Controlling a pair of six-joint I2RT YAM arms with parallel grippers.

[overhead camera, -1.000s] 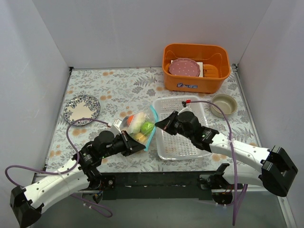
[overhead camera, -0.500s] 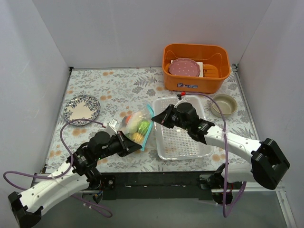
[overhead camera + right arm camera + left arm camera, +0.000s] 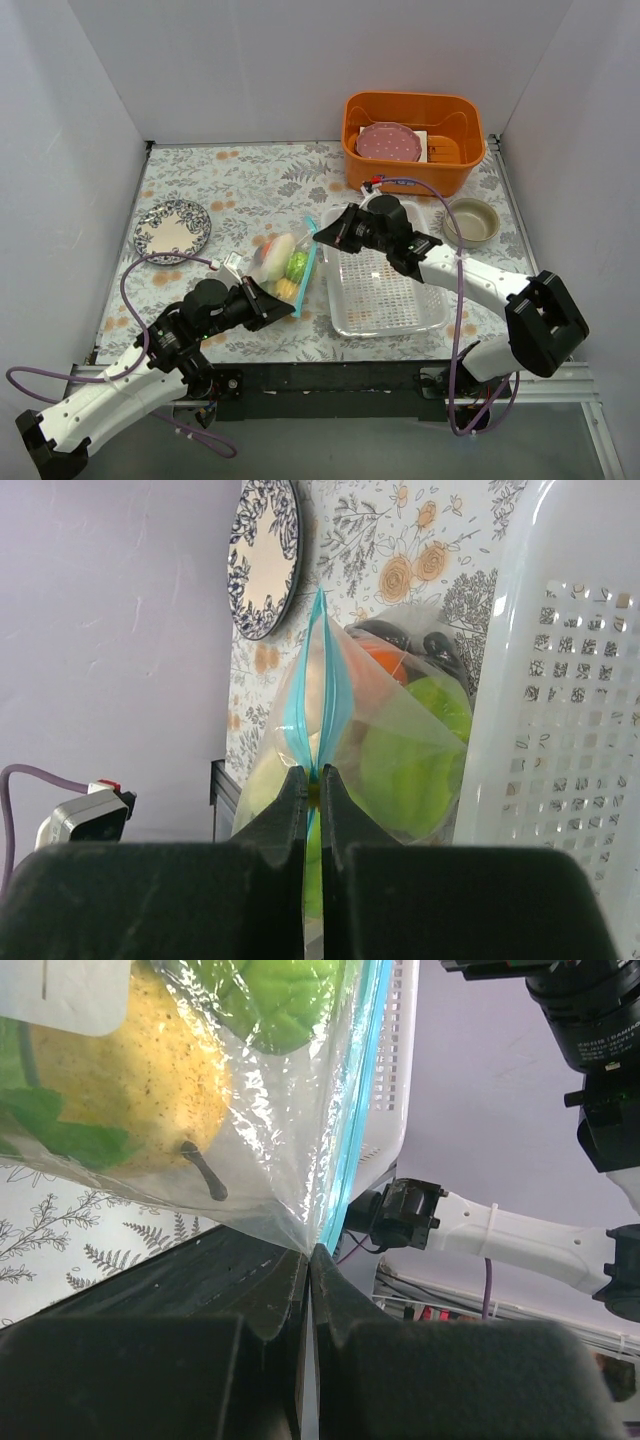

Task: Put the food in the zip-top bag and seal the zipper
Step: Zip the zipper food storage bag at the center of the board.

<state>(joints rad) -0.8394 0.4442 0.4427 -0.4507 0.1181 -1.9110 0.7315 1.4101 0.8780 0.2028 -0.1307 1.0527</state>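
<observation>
The zip-top bag (image 3: pixel 283 268) lies left of the tray with the food inside: a yellow piece (image 3: pixel 140 1080), green pieces (image 3: pixel 410 760) and an orange piece (image 3: pixel 385 660). Its light blue zipper (image 3: pixel 303 265) runs along the bag's right edge. My left gripper (image 3: pixel 290 306) is shut on the bag's near corner, at the end of the zipper (image 3: pixel 355 1130). My right gripper (image 3: pixel 318 236) is shut on the zipper (image 3: pixel 298 700) near its far end. Beyond its jaws the two blue strips stand apart before meeting at the tip.
A white perforated tray (image 3: pixel 385 290) sits right beside the bag, under my right arm. An orange bin (image 3: pixel 413 143) holding a pink plate (image 3: pixel 388 142) stands at the back. A small bowl (image 3: pixel 470 220) is on the right and a patterned plate (image 3: pixel 172 229) on the left.
My right gripper has slid along the zipper away from me, toward the bag's far end. The left gripper kept its hold on the near corner and shifted slightly left.
</observation>
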